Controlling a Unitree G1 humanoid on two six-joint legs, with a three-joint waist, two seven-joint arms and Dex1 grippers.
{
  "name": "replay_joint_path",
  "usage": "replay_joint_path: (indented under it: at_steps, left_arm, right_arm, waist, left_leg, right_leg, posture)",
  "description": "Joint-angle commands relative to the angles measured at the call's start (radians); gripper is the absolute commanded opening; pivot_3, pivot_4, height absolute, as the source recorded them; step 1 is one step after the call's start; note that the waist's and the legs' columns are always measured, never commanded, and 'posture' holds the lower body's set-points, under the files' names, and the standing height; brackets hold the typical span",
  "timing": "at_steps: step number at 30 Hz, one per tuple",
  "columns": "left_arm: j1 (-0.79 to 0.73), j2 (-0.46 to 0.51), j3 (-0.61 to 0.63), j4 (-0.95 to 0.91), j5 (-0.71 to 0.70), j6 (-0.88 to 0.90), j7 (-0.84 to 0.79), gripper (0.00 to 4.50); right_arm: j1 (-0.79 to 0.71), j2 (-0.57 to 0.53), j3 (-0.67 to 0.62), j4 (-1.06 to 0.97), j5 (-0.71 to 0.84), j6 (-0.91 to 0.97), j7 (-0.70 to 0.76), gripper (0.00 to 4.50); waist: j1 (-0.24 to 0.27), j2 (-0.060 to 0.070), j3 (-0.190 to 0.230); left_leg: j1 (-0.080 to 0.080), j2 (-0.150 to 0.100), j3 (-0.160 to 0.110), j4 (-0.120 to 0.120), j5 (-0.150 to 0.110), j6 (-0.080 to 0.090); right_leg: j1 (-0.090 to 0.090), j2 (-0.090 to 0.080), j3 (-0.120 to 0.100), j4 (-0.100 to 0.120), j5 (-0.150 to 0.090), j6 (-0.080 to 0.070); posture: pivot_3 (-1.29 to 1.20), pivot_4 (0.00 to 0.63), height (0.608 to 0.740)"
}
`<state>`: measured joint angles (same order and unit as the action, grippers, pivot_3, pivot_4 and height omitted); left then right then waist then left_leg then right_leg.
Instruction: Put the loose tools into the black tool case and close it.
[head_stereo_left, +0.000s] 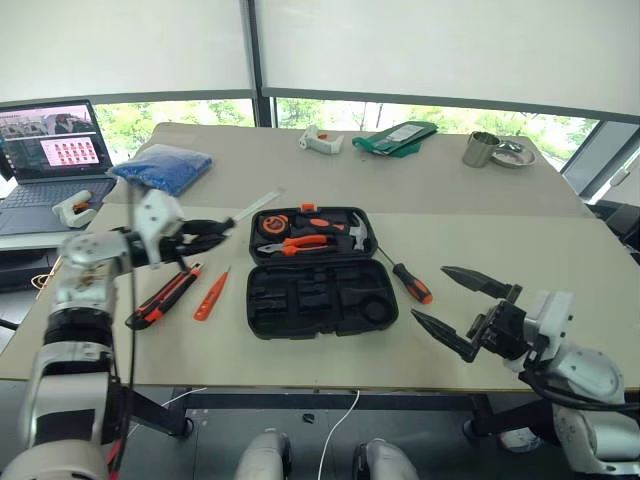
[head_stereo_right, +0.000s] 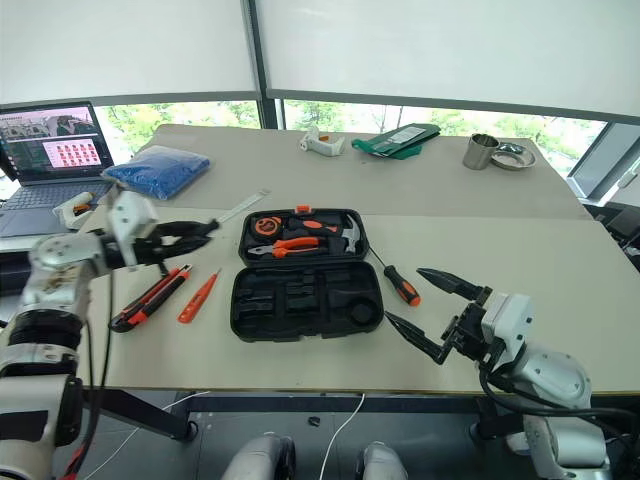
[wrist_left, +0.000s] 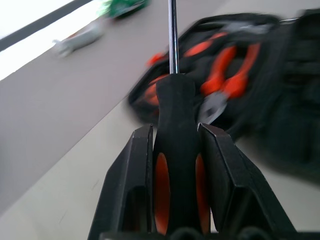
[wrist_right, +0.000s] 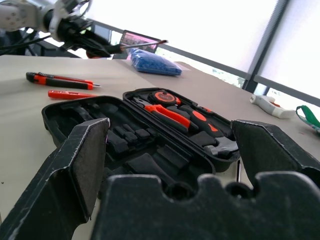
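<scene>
Black tool case (head_stereo_left: 320, 272) open at bench (head_stereo_left: 520, 250) centre. Left gripper (wrist_left: 175, 165) at nine o'clock — jaws clamped on screwdriver (wrist_left: 175, 120); align shaft with empty slot before lowering. Right gripper (head_stereo_left: 465, 305) at four o'clock — jaws apart, empty.

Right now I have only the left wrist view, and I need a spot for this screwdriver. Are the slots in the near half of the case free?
Observer: Yes, the near half of the black tool case has empty slots, so there is room for your held screwdriver.
Operator: What else lies loose on the table?
Observer: A second screwdriver lies right of the case. The utility knife and tester screwdriver lie left of it.
Operator: Is the right end effector in my way?
Observer: The right end effector hovers open by the case's near right corner, holding nothing.
</scene>
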<state>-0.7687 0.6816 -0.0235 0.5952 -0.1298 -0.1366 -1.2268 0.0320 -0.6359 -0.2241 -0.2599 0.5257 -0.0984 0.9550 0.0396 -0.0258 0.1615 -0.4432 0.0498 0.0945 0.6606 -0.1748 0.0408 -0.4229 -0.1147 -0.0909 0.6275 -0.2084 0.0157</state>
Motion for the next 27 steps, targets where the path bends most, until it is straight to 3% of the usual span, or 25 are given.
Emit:
replay_joint_path:
  at_steps: [1,6,15,27]
  left_arm:
    - [-0.031,-0.028,-0.099,-0.115,0.091,0.092,0.037,0.92]
    - [-0.055,-0.098,-0.218,-0.098,0.189,0.109,0.06,0.92]
    - [-0.092,-0.142,-0.27,-0.01,0.252,0.067,0.09,0.92]
    - [-0.063,-0.106,-0.303,-0.091,0.284,0.148,0.036,0.92]
  right_arm:
    - [-0.046,-0.055,-0.047,0.045,0.025,0.022,0.048,4.5]
    - [-0.11,-0.079,-0.021,0.101,0.012,0.036,0.081,4.5]
    - [-0.093,-0.05,0.001,0.049,0.001,0.04,0.063,4.5]
    - [-0.054,-0.031,0.001,0.011,0.001,0.042,0.034,4.5]
  waist:
    - [-0.001,0.0,0.0]
    - [-0.013,0.0,0.0]
    - [-0.01,0.0,0.0]
    - [-0.002,0.0,0.0]
  left_leg:
    - [0.0,0.0,0.0,0.0,0.001,0.002]
    - [0.0,0.002,0.0,0.0,0.001,0.002]
    - [0.0,0.001,0.0,0.0,0.001,0.002]
    - [0.0,0.001,-0.001,0.001,0.001,0.002]
  right_leg:
    - [0.0,0.0,0.0,0.0,0.0,0.0]
    - [-0.001,0.003,0.001,0.002,0.0,0.0]
    - [-0.001,0.002,0.001,0.002,0.0,0.0]
    - [-0.001,0.002,0.001,0.002,0.0,0.001]
  posture:
    - [0.0,0.15,0.74]
    - [0.0,0.15,0.74]
    - [0.0,0.15,0.74]
    - [0.0,0.15,0.74]
